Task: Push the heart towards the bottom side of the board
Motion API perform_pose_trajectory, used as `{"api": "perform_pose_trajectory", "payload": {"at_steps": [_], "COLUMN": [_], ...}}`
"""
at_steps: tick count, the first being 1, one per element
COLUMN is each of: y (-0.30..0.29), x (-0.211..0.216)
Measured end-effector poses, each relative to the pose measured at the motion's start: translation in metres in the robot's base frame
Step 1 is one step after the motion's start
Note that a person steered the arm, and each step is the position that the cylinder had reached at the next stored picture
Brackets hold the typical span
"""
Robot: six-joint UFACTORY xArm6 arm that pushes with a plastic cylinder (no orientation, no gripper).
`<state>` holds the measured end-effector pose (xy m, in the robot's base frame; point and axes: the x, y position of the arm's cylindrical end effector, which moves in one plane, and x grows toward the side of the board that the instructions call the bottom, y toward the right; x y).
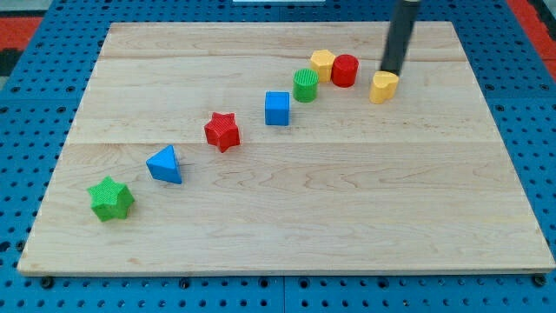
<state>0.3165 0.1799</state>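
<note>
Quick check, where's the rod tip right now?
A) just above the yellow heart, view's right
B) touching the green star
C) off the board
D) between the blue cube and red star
A: my tip sits at the top edge of the yellow heart, in the view's upper right, far from the green star, blue cube and red star.

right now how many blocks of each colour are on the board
green: 2, the green star and the green cylinder
blue: 2, the blue triangle and the blue cube
red: 2, the red star and the red cylinder
yellow: 2, the yellow heart and the yellow hexagon
total: 8
</note>
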Motion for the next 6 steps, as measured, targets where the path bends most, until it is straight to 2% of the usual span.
{"api": "perform_pose_trajectory", "payload": {"at_steps": [1, 2, 3, 4, 5, 6], "y": [-0.006, -0.013, -0.076, -0.026, 0.016, 0.024], "x": [0.020, -0.032, -0.017, 0.022, 0.022, 0.049]}}
